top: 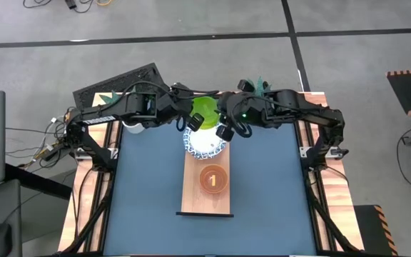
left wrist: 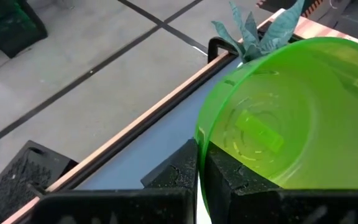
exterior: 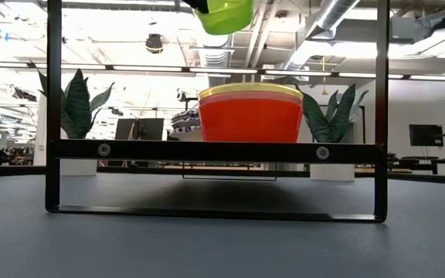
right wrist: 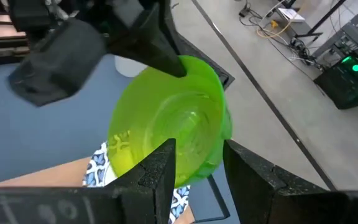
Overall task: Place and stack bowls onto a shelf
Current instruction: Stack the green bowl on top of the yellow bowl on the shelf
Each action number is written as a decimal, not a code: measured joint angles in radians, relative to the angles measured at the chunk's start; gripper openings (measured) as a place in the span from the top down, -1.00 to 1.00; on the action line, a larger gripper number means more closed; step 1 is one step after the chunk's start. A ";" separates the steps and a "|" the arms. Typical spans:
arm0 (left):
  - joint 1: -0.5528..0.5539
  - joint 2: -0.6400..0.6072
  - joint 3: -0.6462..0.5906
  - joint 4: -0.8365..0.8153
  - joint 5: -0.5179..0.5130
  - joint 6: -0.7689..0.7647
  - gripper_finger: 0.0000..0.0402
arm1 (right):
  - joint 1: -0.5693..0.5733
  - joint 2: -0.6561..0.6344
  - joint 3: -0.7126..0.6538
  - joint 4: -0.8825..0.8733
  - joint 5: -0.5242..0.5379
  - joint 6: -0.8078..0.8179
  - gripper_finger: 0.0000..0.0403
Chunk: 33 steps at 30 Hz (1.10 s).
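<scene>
Left hand (top: 185, 116) is sitting just left of centre in the upper part of the high view, fingers (left wrist: 185, 171) together and pinching the rim of the green bowl (top: 205, 111). The bowl is being held up off the blue surface (top: 148, 185), tilted; in the low view it is showing at top centre, well above everything else.

Right hand (top: 225, 128) is reaching in just right of the green bowl, fingers (right wrist: 157, 165) standing apart on either side of the bowl's rim; contact cannot be told.

White bowl with blue pattern (top: 204, 143) is lying on the far end of the wooden shelf (top: 205, 203), directly under the green bowl. Nearer the frame's bottom, a red bowl (exterior: 249, 116) with a yellow bowl (exterior: 249, 89) nested in it is resting on the shelf. In the low view, plants (exterior: 78, 104) are standing behind.
</scene>
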 joint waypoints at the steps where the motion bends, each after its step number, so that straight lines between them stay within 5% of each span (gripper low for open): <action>1: -0.001 0.000 0.000 0.001 0.003 0.000 1.00 | -0.006 0.001 0.000 -0.001 0.000 -0.002 0.21; 9: -0.007 0.000 0.000 -0.003 -0.007 0.018 1.00 | -0.032 0.011 -0.001 -0.014 -0.011 -0.018 0.21; 25: -0.042 0.001 0.000 0.084 0.014 0.294 1.00 | -0.039 0.010 -0.001 -0.060 -0.119 -0.093 0.22; 33: -0.059 0.002 0.000 0.100 0.013 0.336 1.00 | -0.038 0.010 -0.001 -0.110 -0.114 -0.025 0.55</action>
